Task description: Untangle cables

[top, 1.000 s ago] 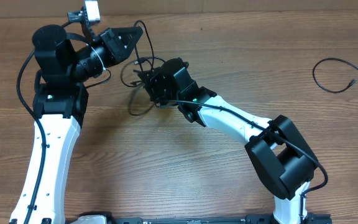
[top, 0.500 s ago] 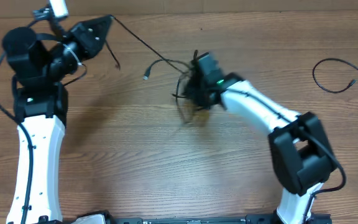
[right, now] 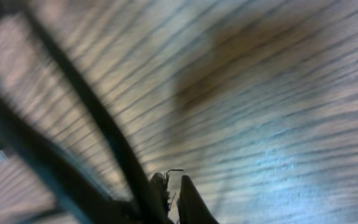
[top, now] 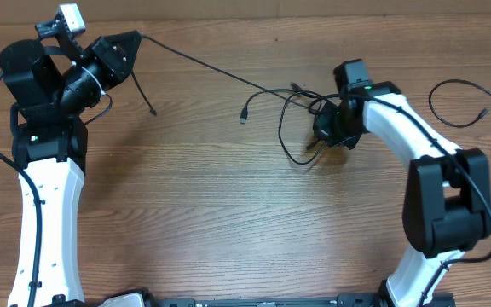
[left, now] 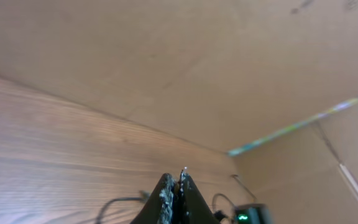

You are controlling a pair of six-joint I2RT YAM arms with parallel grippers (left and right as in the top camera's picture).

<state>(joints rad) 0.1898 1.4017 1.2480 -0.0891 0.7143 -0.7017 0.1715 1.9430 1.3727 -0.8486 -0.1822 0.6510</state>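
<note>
black cables [top: 203, 61] stretch between the clamped left hand [top: 136, 37] and right hand [top: 320, 135].

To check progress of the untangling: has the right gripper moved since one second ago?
Yes. In the overhead view the right gripper has gone rightward, much closer to the separate loose cable lying at the far right.

Brown wood-grain table [top: 228, 222] — behind it a plain tan wall [left: 166, 56], evenly lit.
</note>
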